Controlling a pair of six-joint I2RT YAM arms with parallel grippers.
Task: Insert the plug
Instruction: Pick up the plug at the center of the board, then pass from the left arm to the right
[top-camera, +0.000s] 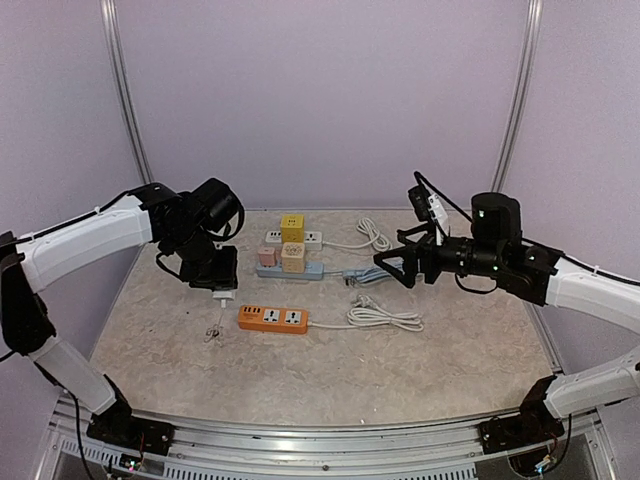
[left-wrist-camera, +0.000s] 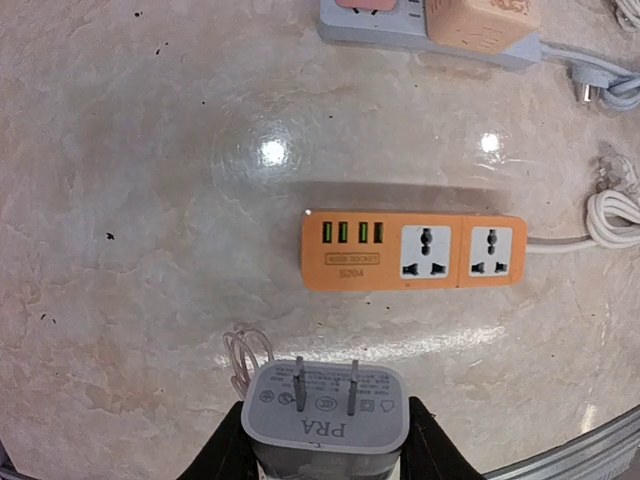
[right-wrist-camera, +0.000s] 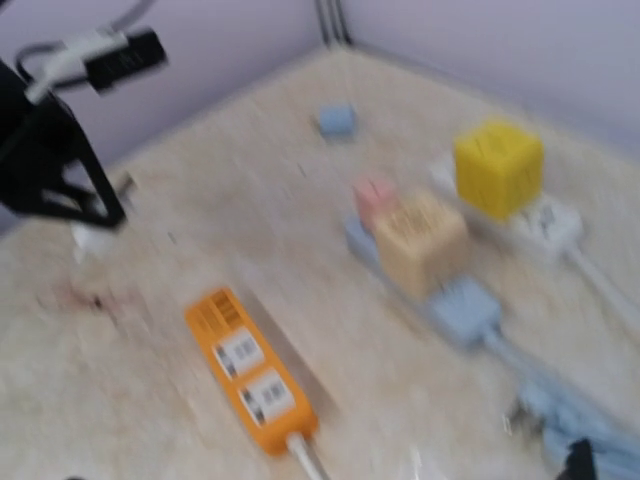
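Note:
My left gripper (top-camera: 222, 288) is shut on a grey-white plug adapter (left-wrist-camera: 325, 408), its two flat prongs pointing back toward the wrist camera. It hangs just left of and above the orange power strip (top-camera: 272, 319), which lies flat with its two white sockets up (left-wrist-camera: 412, 250). A thin clear cable loop (left-wrist-camera: 245, 360) trails from the adapter. My right gripper (top-camera: 388, 267) is in the air right of the strips and looks open and empty. In the blurred right wrist view only one dark fingertip (right-wrist-camera: 578, 458) shows, with the orange strip (right-wrist-camera: 250, 370) below.
A grey-blue strip (top-camera: 290, 270) carries a pink cube (top-camera: 267, 256) and a beige cube (top-camera: 293, 257). Behind it, a white strip (top-camera: 312, 238) carries a yellow cube (top-camera: 291, 227). Coiled white cables (top-camera: 385, 317) and a grey plug lead (top-camera: 360, 276) lie to the right.

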